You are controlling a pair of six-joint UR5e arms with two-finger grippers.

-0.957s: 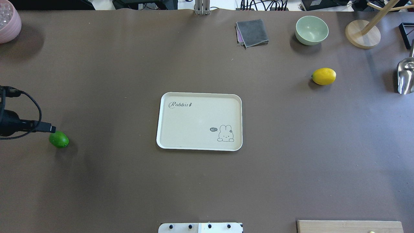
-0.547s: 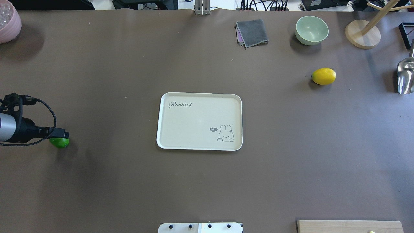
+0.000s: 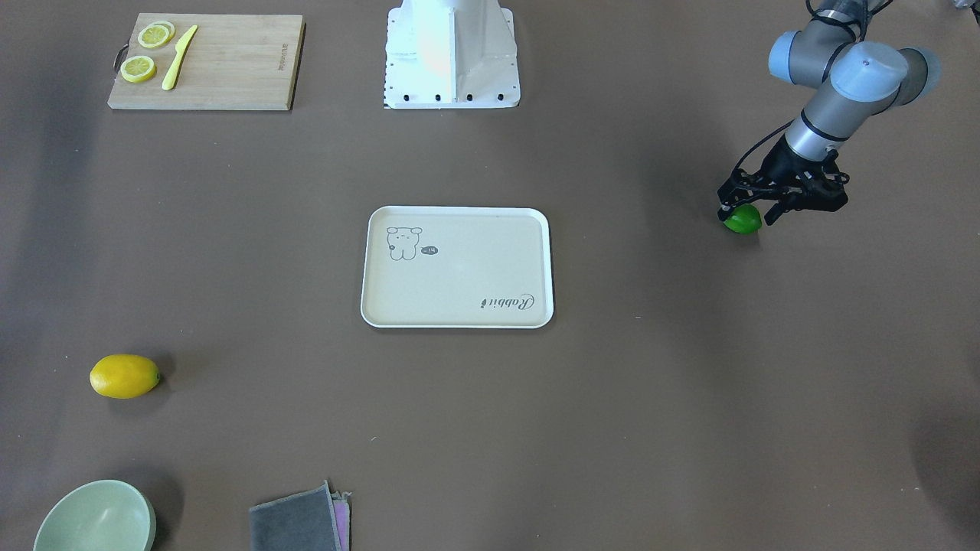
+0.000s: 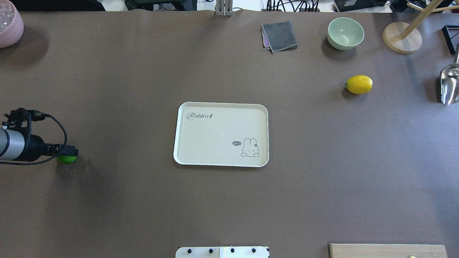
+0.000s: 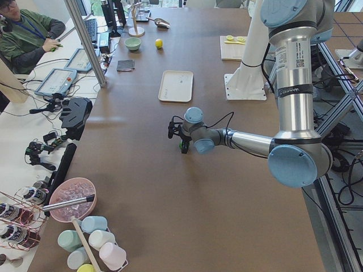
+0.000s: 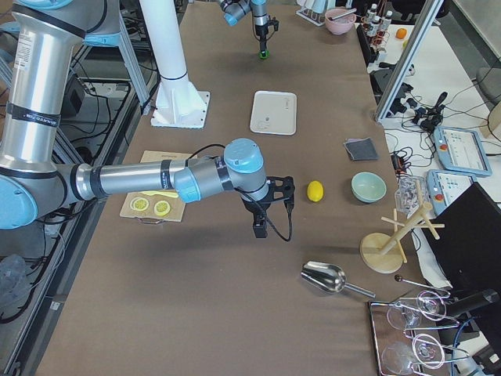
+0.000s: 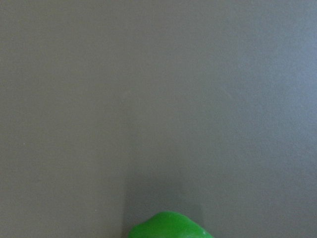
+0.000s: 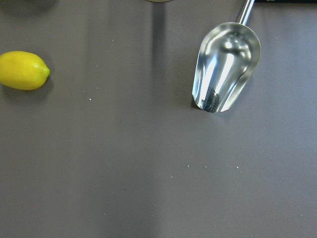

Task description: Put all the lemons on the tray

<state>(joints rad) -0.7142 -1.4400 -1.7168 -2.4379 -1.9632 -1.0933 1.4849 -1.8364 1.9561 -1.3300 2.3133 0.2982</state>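
The green lemon [image 3: 743, 221] lies at the table's left side, partly hidden in the overhead view [image 4: 67, 159]. My left gripper [image 3: 747, 212] is open and low over it, with one finger on each side. The left wrist view shows only the lemon's top [image 7: 168, 227] at the bottom edge. The yellow lemon [image 4: 359, 84] lies alone at the far right and also shows in the right wrist view [image 8: 22, 70]. The cream tray [image 4: 215, 136] sits empty in the middle. My right gripper [image 6: 259, 227] shows in the exterior right view and is open.
A green bowl [image 4: 345, 33], a grey cloth [image 4: 279, 36] and a wooden stand [image 4: 401, 37] line the far edge. A metal scoop [image 4: 450, 84] lies right of the yellow lemon. A bamboo board [image 3: 203, 61] holds lemon slices and a knife.
My left arm has moved right over the green lemon and come down, so it now covers most of the fruit. The lemons and tray have not moved.
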